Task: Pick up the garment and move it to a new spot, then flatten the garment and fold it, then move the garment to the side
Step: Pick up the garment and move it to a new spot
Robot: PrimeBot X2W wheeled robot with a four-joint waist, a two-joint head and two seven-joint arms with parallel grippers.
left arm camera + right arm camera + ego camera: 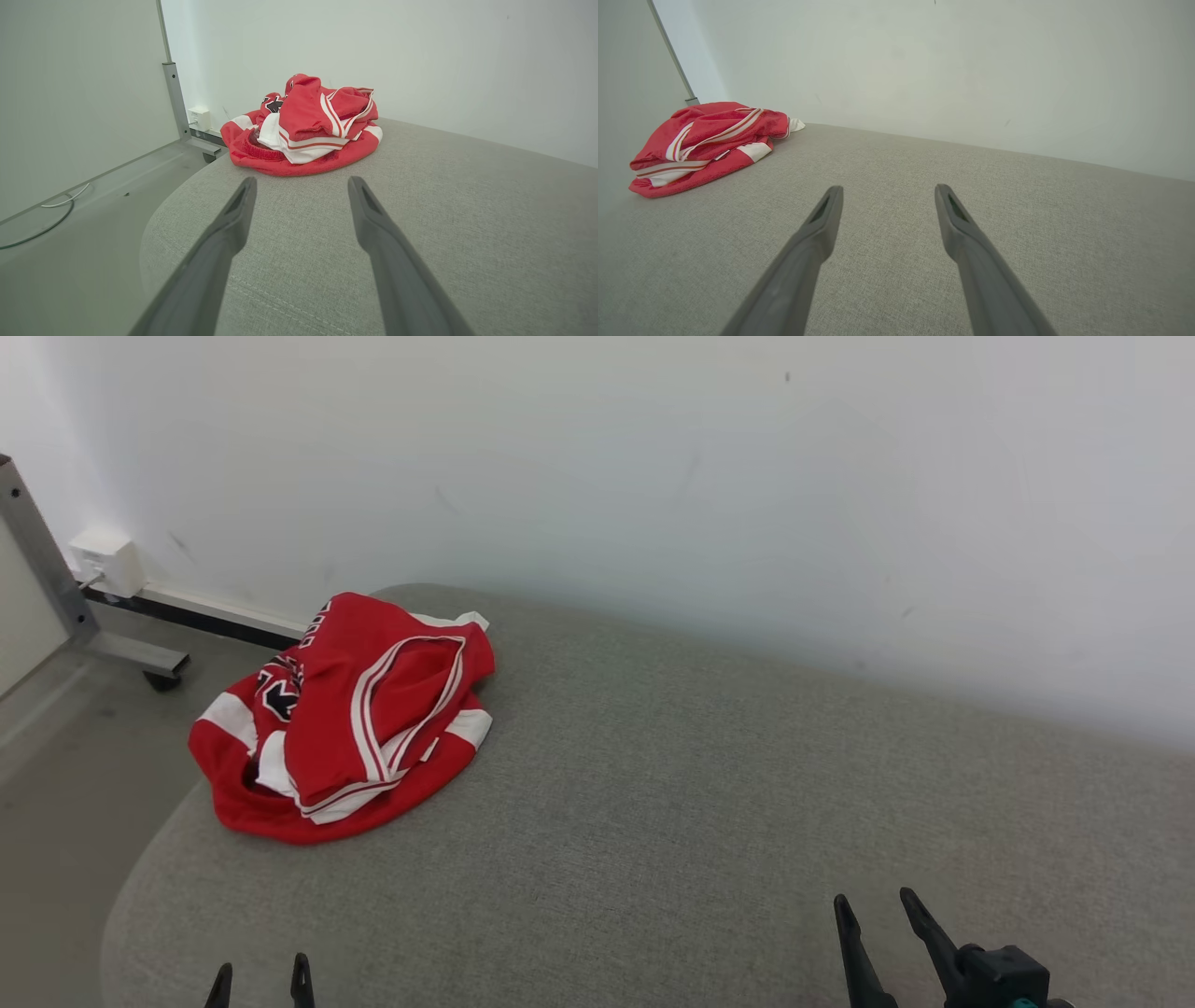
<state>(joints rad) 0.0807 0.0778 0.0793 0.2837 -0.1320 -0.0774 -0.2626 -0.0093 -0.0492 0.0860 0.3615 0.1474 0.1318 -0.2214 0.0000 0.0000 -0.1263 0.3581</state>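
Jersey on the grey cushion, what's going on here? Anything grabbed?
Nothing is grabbed. The red jersey lies crumpled near the far left corner of the cushion, close to its edge. The left gripper is open and empty, pointing at the jersey from short of it. The right gripper is open too, over bare fabric well off to the side. The pick-up has not begun.

- Garment (341, 719): heaped on the padded surface (653, 803) at 10 o'clock, near its far-left edge.
- Left gripper (262, 963): at 7 o'clock, well apart from the garment.
- Right gripper (874, 896): at 5 o'clock.
- Wall (653, 476): behind the surface, at 12 o'clock.
- Frame foot (140, 658): on the floor, left of the garment.
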